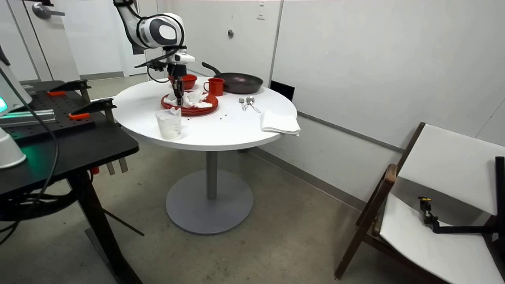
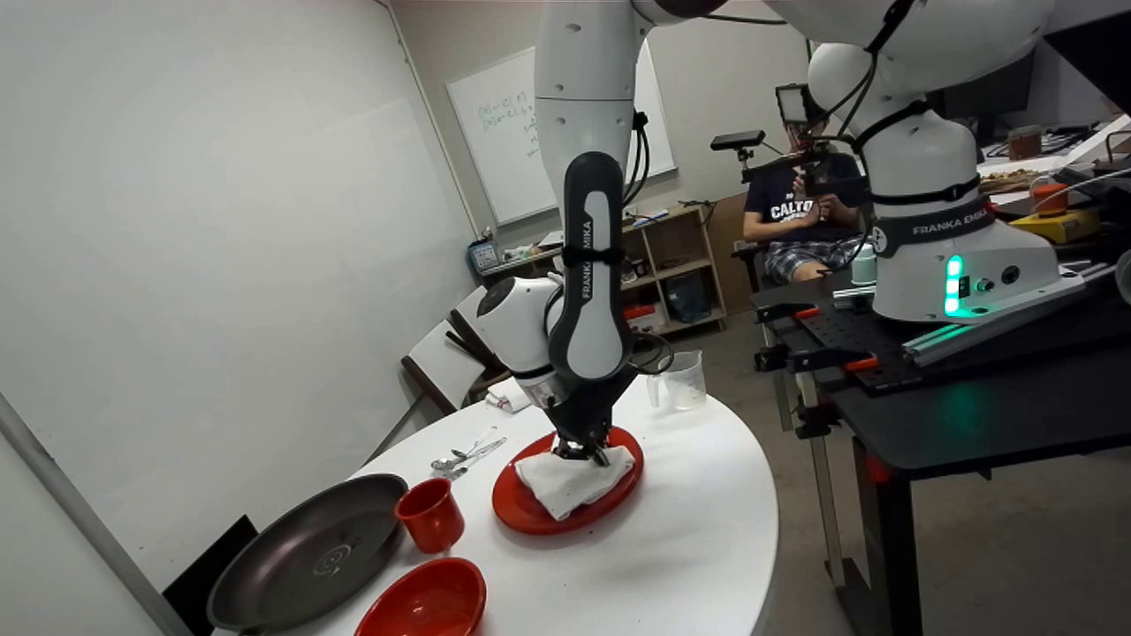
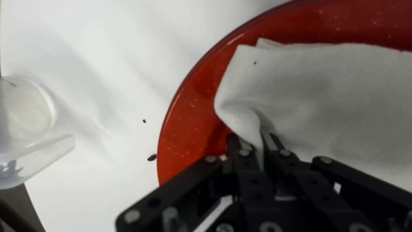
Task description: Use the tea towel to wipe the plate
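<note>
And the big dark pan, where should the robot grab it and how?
I'd pick the handle, the gripper coming down from above and closing across it. It's slim, while the pan is wide and round. The handle sticks out and seems to slant up, so there's probably room on both sides. First the gripper would have to let go of the towel.

Tea towel (image 2: 570, 486) on plate (image 2: 511, 496), jug (image 2: 685, 382) near it, mug (image 2: 433, 521) between plate and pan (image 2: 309, 556), all on table (image 2: 698, 503)
</note>
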Tool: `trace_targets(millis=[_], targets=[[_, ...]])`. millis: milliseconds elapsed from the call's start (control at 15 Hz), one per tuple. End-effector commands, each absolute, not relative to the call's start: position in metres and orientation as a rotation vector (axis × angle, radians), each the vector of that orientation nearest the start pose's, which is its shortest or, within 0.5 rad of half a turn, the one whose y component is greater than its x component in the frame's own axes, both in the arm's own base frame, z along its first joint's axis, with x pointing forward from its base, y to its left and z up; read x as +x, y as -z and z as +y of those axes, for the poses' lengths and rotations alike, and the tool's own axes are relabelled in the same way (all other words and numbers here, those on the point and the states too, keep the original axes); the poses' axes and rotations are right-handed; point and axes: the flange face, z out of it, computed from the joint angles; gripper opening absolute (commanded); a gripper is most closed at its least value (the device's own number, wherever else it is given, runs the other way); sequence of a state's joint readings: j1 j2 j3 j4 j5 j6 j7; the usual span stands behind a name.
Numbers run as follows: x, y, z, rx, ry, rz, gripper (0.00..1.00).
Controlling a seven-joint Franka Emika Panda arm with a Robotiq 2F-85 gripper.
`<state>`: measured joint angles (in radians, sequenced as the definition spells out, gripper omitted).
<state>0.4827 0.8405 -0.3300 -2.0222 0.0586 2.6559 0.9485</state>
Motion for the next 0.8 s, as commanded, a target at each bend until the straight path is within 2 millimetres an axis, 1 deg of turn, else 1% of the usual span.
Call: trace_targets(millis=[0, 467, 600, 733], targets=[[0.552, -0.036, 0.075, -3.106, -0.173, 1.252, 0.03], [0.562, -0.046, 0.082, -2.785, -0.287, 1.215, 0.02], [0.566, -0.048, 0.084, -2.682, -0.291, 1.19, 0.02], [0.568, -0.049, 0.086, -2.621, -0.268, 1.162, 0.02]])
